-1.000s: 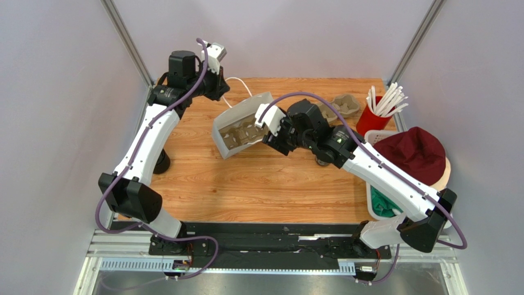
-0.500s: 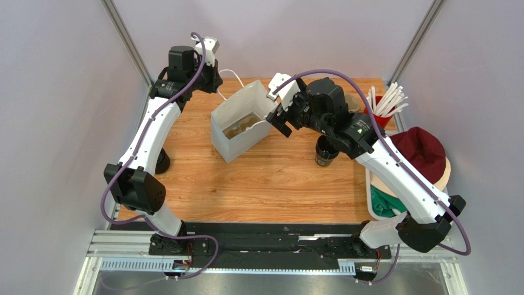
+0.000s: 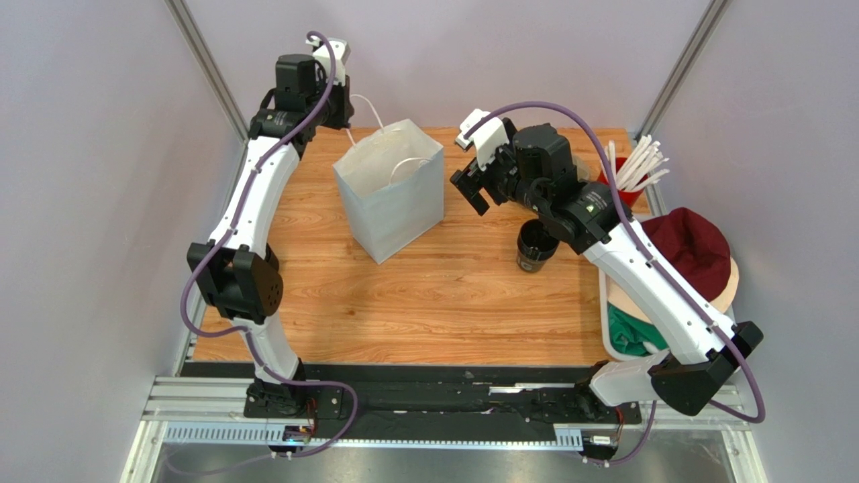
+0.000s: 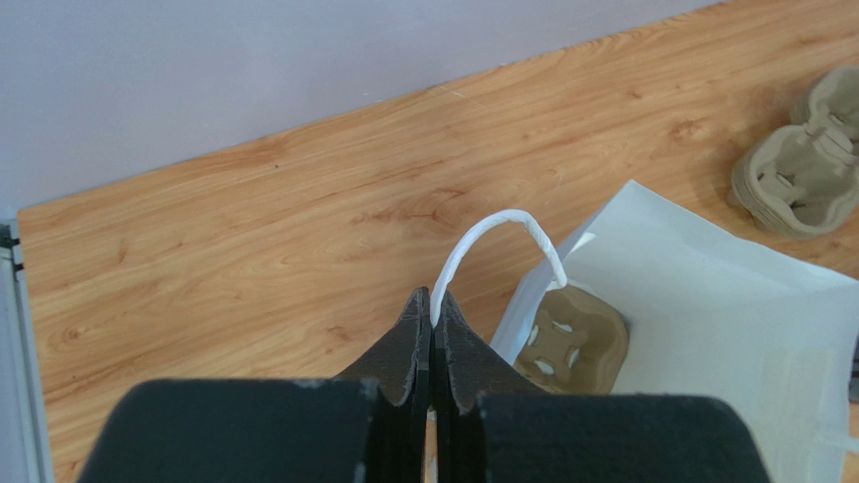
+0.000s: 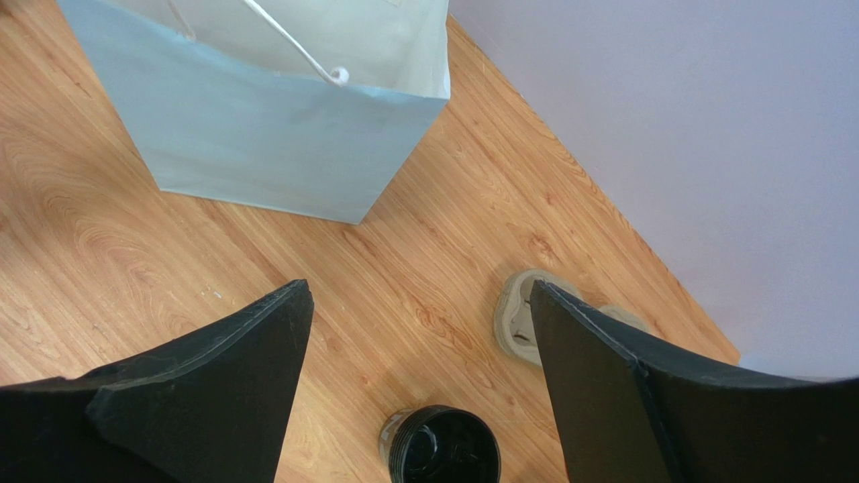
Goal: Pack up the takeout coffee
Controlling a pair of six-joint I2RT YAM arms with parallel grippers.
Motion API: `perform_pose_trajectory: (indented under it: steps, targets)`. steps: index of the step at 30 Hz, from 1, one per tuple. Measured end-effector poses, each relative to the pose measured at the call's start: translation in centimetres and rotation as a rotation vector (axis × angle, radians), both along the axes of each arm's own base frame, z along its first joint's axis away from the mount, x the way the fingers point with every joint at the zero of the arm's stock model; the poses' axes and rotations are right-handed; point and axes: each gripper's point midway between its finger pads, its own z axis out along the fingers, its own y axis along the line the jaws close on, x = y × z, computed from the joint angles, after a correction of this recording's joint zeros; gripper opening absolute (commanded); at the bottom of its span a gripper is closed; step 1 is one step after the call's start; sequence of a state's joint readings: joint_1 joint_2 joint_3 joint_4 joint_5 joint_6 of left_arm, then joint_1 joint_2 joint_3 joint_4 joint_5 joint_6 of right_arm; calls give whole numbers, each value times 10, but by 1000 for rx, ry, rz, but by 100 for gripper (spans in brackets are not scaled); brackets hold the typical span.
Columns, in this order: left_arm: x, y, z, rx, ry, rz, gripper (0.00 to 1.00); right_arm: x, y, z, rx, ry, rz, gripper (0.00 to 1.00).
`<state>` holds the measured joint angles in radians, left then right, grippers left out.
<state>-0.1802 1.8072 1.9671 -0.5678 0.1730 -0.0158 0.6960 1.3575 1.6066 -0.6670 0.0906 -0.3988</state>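
Observation:
The takeout coffee (image 3: 536, 247), a small black cup, stands open-topped on the wooden table right of the white paper bag (image 3: 391, 196). In the right wrist view the cup (image 5: 441, 448) sits below and between my spread fingers. My right gripper (image 5: 418, 287) is open and empty, hovering between the bag (image 5: 272, 141) and the cup. My left gripper (image 4: 434, 297) is shut on the bag's white handle (image 4: 499, 226) and holds it up at the back left (image 3: 341, 101). The bag stands upright with a brown pulp cup carrier (image 4: 570, 342) inside.
A stack of spare pulp carriers (image 4: 796, 171) lies at the back of the table, near the right gripper (image 5: 516, 317). A red cup of white straws (image 3: 635, 161) stands at the back right. A maroon cap (image 3: 686, 252) tops a bin at the right edge.
The bag went from tilted to upright as my left gripper drew its handle back. My right gripper opened, let go of the bag's other handle and drew back to the right.

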Motion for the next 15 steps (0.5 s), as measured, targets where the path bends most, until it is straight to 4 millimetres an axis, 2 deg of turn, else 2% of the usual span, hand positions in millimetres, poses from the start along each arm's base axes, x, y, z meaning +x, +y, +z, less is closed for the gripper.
perform_pose_trajectory:
  steps: [7, 13, 15]
  targets:
    - [24, 13, 13, 30, -47, 24, 0, 6, -7, -6, 9, 12, -30, 85]
    - [42, 12, 24, 51, -93, 11, 1, 10, -11, -2, 30, 5, -50, 85]
    - [52, 12, 26, 58, -110, 15, 4, 11, -13, -4, 33, 7, -56, 85]
